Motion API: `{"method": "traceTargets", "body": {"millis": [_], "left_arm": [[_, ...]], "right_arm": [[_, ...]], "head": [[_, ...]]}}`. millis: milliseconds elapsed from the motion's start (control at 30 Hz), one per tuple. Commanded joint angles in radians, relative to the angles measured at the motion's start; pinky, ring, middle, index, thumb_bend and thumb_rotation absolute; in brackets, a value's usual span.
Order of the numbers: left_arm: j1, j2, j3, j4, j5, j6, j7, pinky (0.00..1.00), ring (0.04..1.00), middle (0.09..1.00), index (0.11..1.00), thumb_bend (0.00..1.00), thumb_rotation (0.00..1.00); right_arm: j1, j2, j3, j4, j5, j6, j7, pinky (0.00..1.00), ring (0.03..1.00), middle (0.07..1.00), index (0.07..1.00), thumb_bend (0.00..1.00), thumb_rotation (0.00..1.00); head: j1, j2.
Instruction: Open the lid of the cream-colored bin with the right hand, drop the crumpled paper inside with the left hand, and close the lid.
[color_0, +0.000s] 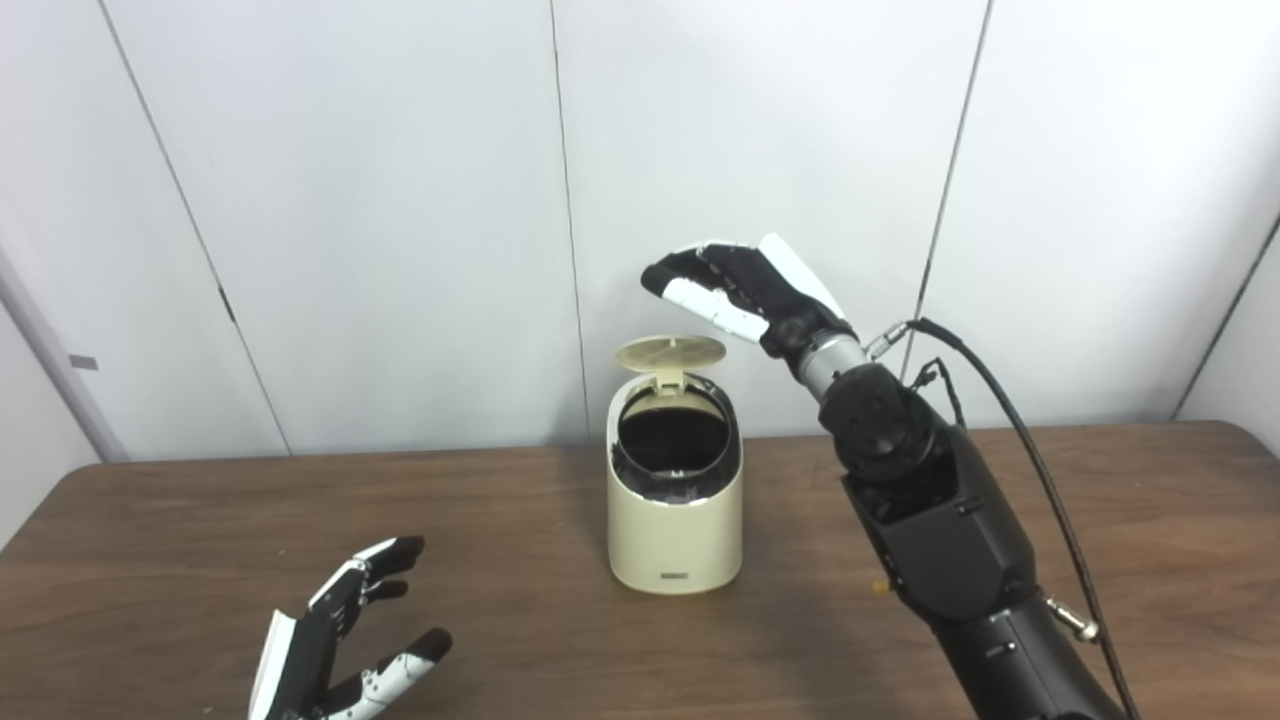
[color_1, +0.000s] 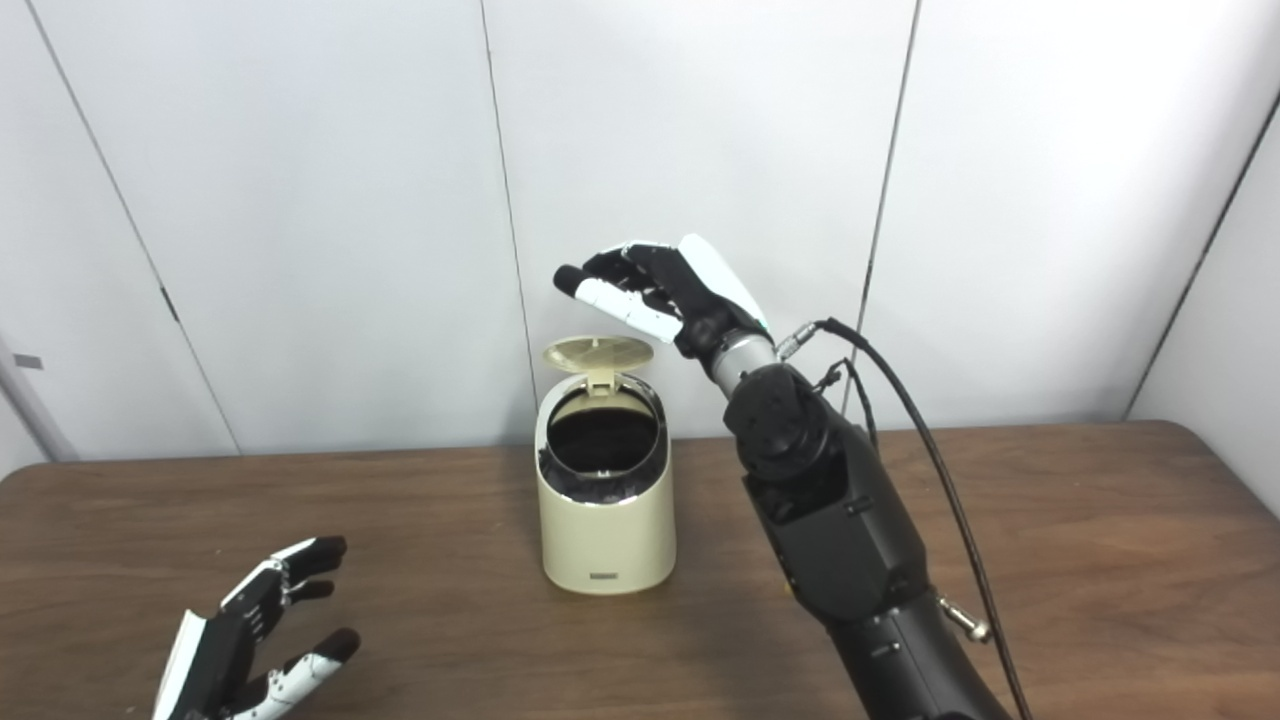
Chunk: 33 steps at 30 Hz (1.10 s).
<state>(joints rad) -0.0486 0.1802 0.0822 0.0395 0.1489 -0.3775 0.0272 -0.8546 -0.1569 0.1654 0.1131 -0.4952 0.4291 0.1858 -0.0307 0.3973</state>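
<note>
The cream-colored bin (color_0: 675, 520) stands on the brown table, near its middle. Its round lid (color_0: 670, 352) is swung up and stands open behind the dark mouth. My right hand (color_0: 740, 285) hovers just above and to the right of the raised lid, fingers curled loosely and apart, holding nothing. My left hand (color_0: 340, 635) hovers over the table's front left, fingers spread and empty. No crumpled paper shows on the table or in either hand; the bin's inside is too dark to read.
The wooden table (color_0: 200, 540) runs across the picture, with white wall panels close behind the bin. A black cable (color_0: 1010, 420) loops off my right forearm.
</note>
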Motion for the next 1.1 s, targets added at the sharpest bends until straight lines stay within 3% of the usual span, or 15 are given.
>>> {"method": "traceTargets", "body": {"millis": [0, 300, 533, 667, 833, 1067], "left_arm": [[0.003, -0.015, -0.013, 0.008, -0.003, -0.037, 0.009, 0.74, 0.796, 0.795, 0.771, 0.90, 0.54], [0.009, -0.016, -0.012, -0.006, 0.002, -0.031, 0.011, 0.74, 0.795, 0.794, 0.770, 0.91, 0.55], [0.003, -0.015, -0.013, 0.001, -0.002, -0.037, 0.008, 0.73, 0.788, 0.786, 0.766, 0.90, 0.54], [0.004, -0.014, -0.014, -0.001, -0.005, -0.029, 0.006, 0.73, 0.794, 0.787, 0.767, 0.90, 0.54], [0.007, -0.014, -0.013, -0.006, 0.002, -0.027, 0.009, 0.73, 0.794, 0.787, 0.765, 0.91, 0.54], [0.008, -0.014, -0.015, -0.007, 0.000, -0.028, 0.007, 0.73, 0.793, 0.786, 0.770, 0.89, 0.54]], "right_arm": [[-0.040, -0.007, 0.007, -0.037, 0.003, 0.002, 0.001, 0.74, 0.766, 0.733, 0.738, 0.83, 0.95], [-0.014, -0.043, 0.050, -0.037, -0.002, -0.013, 0.023, 0.68, 0.728, 0.715, 0.713, 0.79, 1.00], [0.021, -0.064, 0.053, -0.083, 0.014, 0.003, 0.045, 0.68, 0.735, 0.721, 0.718, 0.81, 1.00], [0.042, -0.092, 0.076, -0.101, -0.003, -0.032, 0.052, 0.64, 0.723, 0.735, 0.714, 0.84, 0.99], [0.051, -0.109, 0.089, -0.115, -0.012, -0.053, 0.052, 0.64, 0.743, 0.766, 0.773, 0.85, 0.99], [0.066, -0.111, 0.082, -0.149, -0.008, -0.043, 0.049, 0.56, 0.697, 0.705, 0.728, 0.87, 0.99]], "head": [[-0.002, 0.002], [-0.003, 0.011], [-0.004, 0.013], [-0.005, 0.015], [-0.006, 0.019], [-0.002, 0.021]]}}
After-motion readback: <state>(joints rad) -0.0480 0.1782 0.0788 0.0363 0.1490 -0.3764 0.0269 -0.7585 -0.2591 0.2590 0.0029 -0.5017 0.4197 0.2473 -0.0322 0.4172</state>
